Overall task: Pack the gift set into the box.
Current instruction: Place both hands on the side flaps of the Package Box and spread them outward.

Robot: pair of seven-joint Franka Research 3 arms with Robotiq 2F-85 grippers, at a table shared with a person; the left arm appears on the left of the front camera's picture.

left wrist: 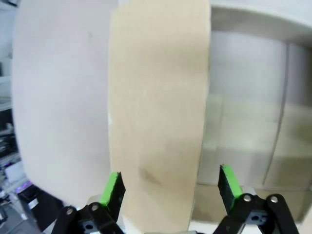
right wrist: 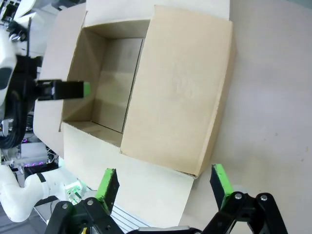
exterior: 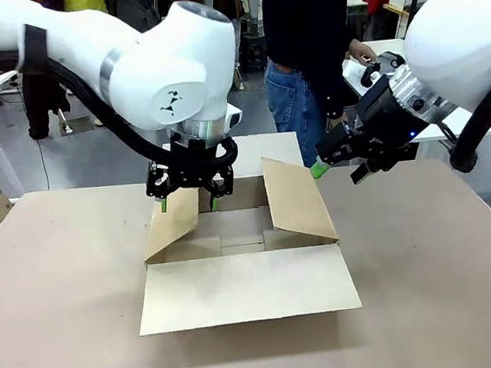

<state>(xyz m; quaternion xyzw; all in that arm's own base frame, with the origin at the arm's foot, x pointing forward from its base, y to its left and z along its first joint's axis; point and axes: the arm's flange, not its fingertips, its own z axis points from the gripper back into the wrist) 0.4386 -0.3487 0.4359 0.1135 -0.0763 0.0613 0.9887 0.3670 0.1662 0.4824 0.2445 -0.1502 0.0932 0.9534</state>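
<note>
Front flap of the box (exterior: 248, 298) sticks out above the counter (exterior: 56, 289), closest to us. Box sits mid-counter, top open, side flaps standing up. Left pincer (exterior: 188, 203) is spread wide, one finger on each side of the left flap's top edge. Right pincer (exterior: 338, 173) is wide too, holding nothing, in free air just past the right flap.

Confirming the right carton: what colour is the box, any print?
The box is plain brown, no print visible; best in the right wrist view.
</note>
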